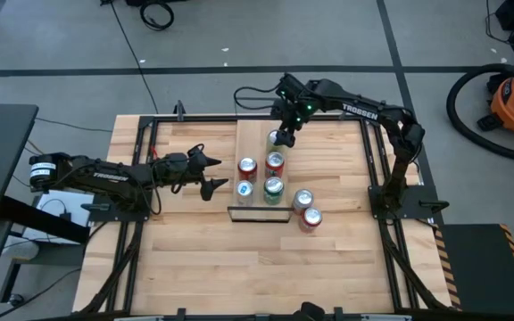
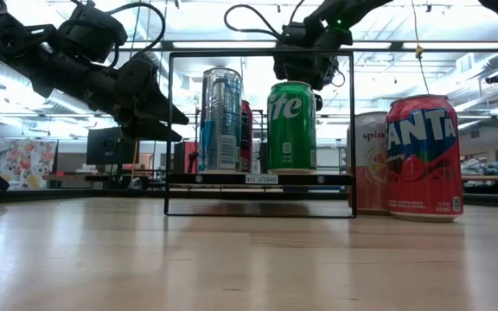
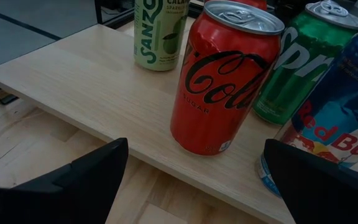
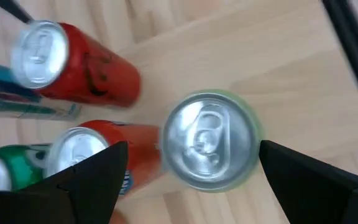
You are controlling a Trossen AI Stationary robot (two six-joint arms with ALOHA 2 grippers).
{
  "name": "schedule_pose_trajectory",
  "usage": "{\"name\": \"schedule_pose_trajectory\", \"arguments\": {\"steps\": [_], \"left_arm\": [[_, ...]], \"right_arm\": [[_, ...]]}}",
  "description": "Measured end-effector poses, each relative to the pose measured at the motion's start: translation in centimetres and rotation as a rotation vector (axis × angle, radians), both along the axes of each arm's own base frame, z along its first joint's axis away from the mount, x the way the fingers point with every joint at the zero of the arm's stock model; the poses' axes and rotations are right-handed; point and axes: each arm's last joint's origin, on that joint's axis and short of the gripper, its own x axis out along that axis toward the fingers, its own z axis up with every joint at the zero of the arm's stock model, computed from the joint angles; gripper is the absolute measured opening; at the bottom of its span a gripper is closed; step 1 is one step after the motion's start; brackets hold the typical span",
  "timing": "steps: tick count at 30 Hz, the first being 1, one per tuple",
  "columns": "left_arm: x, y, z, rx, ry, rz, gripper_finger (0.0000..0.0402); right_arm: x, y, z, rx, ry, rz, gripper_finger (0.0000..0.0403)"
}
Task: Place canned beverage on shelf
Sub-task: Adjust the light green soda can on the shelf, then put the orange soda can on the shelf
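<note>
While right gripper [image 4: 191, 180] hangs spread above pale green can [image 4: 209, 148] on shelf [image 1: 255, 135], lifting carelessly could topple neighbouring red can [image 4: 73, 59]; left gripper [image 1: 211, 174] waits, spread.

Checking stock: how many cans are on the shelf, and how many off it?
7. On the shelf: five cans. Two stand on the table right of it.

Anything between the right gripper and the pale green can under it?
Nothing visible. The right gripper sits open directly over the pale green can on the shelf, one finger on each side. Nearest red can stands off to one side.
</note>
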Motion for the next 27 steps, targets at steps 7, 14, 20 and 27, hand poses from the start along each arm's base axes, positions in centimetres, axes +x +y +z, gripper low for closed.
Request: {"name": "schedule_pose_trajectory", "arguments": {"steps": [7, 14, 20, 27], "left_arm": [[0.0, 0.0, 0.0, 0.000, 0.000, 0.000, 0.0389], [0.1, -0.4, -0.1, -0.014, 0.004, -0.016, 0.0389], [0.1, -0.8, -0.1, -0.014, 0.004, -0.034, 0.0389], [0.1, -0.8, -0.1, -0.022, 0.002, -0.031, 0.0389]], "right_arm": [[-0.2, -0.4, 0.0, -0.111, 0.059, -0.053, 0.0373], [-1.8, 1.1, 1.9, -0.227, 0.076, -0.090, 0.0373], [-4.8, 4.3, 1.0, -0.307, -0.010, -0.115, 0.0373], [-7.8, 8.3, -1.9, -0.372, -0.157, -0.056, 0.0373]]}}
